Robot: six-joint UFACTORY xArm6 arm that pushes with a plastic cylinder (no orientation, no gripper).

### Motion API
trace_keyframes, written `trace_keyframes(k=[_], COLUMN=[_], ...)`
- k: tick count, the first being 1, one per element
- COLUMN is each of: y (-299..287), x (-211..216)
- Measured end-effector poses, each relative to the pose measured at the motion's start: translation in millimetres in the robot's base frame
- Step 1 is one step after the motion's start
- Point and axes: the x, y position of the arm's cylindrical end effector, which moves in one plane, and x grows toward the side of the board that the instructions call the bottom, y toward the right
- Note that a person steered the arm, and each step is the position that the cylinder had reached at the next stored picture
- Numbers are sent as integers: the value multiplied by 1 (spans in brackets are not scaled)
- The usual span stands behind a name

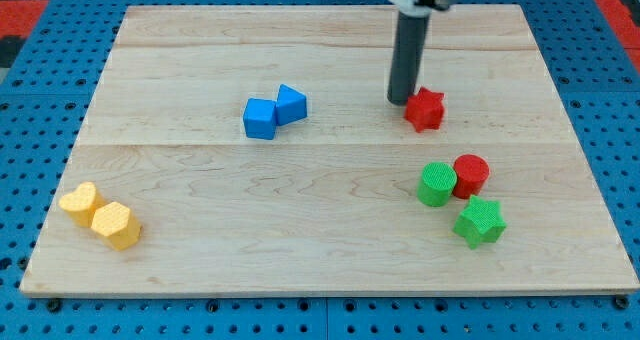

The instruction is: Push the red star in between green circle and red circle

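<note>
Toward the view's top right, my tip point(401, 101) touches the red star point(425, 108), well short of the touching green circle point(436, 184) and red circle point(470, 174); no jaws fitted.

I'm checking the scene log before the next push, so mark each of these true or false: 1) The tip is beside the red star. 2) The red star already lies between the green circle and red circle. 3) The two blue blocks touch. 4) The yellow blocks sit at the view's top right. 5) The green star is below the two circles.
1) True: my tip stands at the left edge of the red star.
2) False: it lies above the green circle and red circle, which touch.
3) True: the two blue blocks touch.
4) False: the yellow blocks sit at the view's bottom left.
5) True: the green star is below them.
</note>
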Motion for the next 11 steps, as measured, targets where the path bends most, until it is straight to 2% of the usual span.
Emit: trace_keyframes(k=[1,2,3,4,6,9,10,11], y=[-8,26,31,28,25,59,45,33], x=[-20,-26,36,53,36,54,48,5])
